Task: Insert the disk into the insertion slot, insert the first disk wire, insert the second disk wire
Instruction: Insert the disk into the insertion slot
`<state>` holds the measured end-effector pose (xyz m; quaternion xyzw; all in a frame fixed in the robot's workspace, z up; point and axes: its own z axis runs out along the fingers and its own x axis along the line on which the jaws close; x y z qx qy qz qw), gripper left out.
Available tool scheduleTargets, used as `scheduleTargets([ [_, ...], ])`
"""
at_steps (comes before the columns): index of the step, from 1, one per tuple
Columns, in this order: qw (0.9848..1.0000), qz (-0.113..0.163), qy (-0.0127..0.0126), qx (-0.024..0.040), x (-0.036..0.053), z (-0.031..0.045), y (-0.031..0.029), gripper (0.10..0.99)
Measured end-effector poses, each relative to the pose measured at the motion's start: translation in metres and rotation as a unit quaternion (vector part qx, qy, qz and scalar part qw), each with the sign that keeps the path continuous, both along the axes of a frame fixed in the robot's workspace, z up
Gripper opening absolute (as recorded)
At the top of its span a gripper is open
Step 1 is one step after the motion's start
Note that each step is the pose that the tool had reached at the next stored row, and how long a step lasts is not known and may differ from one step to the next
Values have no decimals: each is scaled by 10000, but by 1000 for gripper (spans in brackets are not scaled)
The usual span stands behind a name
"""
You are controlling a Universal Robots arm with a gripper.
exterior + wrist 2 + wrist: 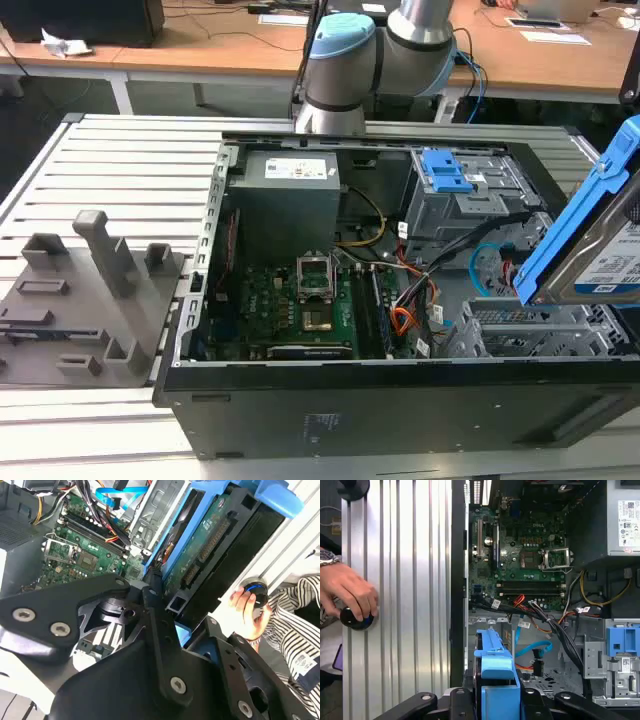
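Observation:
My gripper (496,702) is shut on the disk (600,240), a silver drive in a bright blue carrier, held tilted above the case's right end in the exterior view. In the second wrist view the disk (205,545) shows its green circuit side. The insertion slot (525,330), a low perforated grey cage, lies just below the disk; in the first wrist view the slot (542,680) is beside the carrier (495,672). The first disk wire (537,625), orange, red and black, and the second disk wire (532,650), light blue, lie loose inside the case.
The open black computer case (330,400) lies on a slatted metal table (130,170). A taller grey cage with a blue latch (445,170) stands behind the slot. Grey fixtures (90,290) sit at the exterior view's left. A person's hand (350,592) rests on a knob beside the case.

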<state>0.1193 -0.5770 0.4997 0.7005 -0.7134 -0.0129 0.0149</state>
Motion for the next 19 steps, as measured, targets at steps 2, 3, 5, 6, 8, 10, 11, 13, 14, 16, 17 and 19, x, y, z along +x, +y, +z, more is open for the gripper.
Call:
scheduleTargets([
  [2, 10000, 0, 0, 0, 0, -23, 0, 361],
  [3, 10000, 0, 0, 0, 0, -36, 0, 361],
  [5, 10000, 0, 0, 1, 0, -56, 0, 361],
  [6, 10000, 0, 0, 0, 0, -62, 0, 361],
  [8, 10000, 0, 0, 0, 0, -74, 0, 361],
  [10, 10000, 0, 0, 0, 0, -102, 0, 361],
  [11, 10000, 0, 0, 0, 0, -113, 0, 361],
  [13, 10000, 0, 0, 0, 0, -125, 0, 361],
  [14, 10000, 0, 0, 0, 0, -130, 0, 361],
  [16, 10000, 0, 0, 0, 0, -158, 0, 361],
  [17, 10000, 0, 0, 0, 0, -166, 0, 361],
  [19, 10000, 0, 0, 0, 0, -185, 0, 361],
])
